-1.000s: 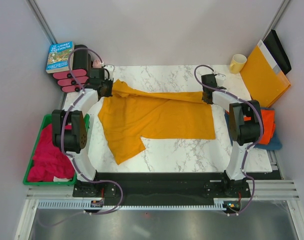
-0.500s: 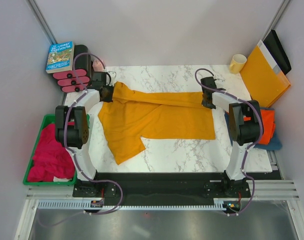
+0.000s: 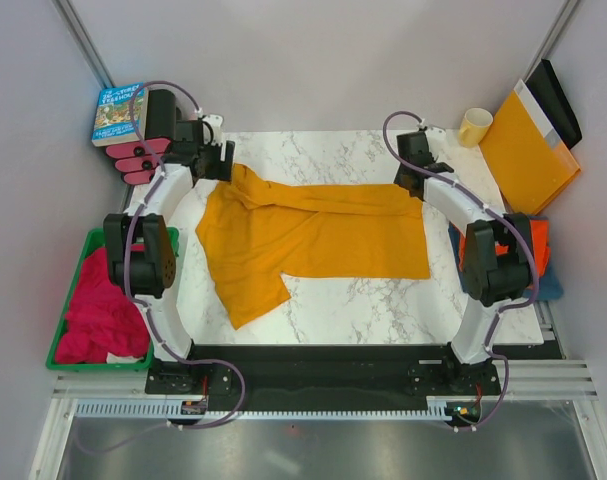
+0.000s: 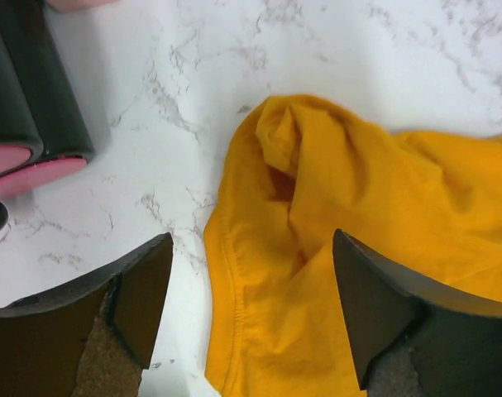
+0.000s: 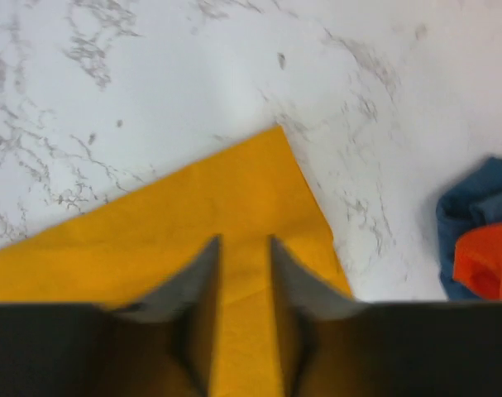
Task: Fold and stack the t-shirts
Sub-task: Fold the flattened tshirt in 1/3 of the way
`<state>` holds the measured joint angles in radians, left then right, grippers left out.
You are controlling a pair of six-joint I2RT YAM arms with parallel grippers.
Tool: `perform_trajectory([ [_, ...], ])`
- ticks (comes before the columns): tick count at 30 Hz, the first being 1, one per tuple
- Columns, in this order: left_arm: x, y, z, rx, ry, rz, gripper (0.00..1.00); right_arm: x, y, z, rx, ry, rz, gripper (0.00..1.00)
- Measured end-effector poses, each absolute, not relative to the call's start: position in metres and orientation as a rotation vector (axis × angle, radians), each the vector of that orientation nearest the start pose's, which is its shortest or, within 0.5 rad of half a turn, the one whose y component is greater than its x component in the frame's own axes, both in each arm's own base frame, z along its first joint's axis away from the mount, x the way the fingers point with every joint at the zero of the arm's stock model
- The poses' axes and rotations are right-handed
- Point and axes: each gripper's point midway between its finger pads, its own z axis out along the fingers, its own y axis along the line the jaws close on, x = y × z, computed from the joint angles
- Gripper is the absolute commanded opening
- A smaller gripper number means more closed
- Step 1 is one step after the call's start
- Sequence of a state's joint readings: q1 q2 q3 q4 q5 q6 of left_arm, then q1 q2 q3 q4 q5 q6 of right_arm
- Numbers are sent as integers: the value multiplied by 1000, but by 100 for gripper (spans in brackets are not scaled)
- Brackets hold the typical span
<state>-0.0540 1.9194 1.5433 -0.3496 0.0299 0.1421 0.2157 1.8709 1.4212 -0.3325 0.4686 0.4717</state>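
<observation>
- Your left gripper hangs over the far-left corner of the mustard-yellow t-shirt. Its jaws are spread wide on either side of a bunched fold and clamp nothing.
- Your right gripper sits above the same shirt's far-right corner. The wrist view is blurred, but the fingers appear parted with flat cloth showing between them, so it seems to hold nothing.
- The mustard-yellow t-shirt lies spread across the middle of the marble table. Its far edge is folded over in a long band, and one sleeve points towards the arm bases.
- The orange-red t-shirt rests on the blue t-shirt at the table's right edge, partly hidden behind your right arm.
- A blue paperback lies at the far-left corner. Its cover carries yellow lettering too small to read with confidence.
- A yellow mug and a yellow-orange envelope occupy the far-right corner.
- A green bin holding red cloth sits to the table's left.
</observation>
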Motion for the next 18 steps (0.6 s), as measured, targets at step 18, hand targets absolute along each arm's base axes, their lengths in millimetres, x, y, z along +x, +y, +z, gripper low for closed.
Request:
perform_trajectory([
  [18,554,-79,64,305,2428,-112,36,523,82,26,507,2392,-84,0],
])
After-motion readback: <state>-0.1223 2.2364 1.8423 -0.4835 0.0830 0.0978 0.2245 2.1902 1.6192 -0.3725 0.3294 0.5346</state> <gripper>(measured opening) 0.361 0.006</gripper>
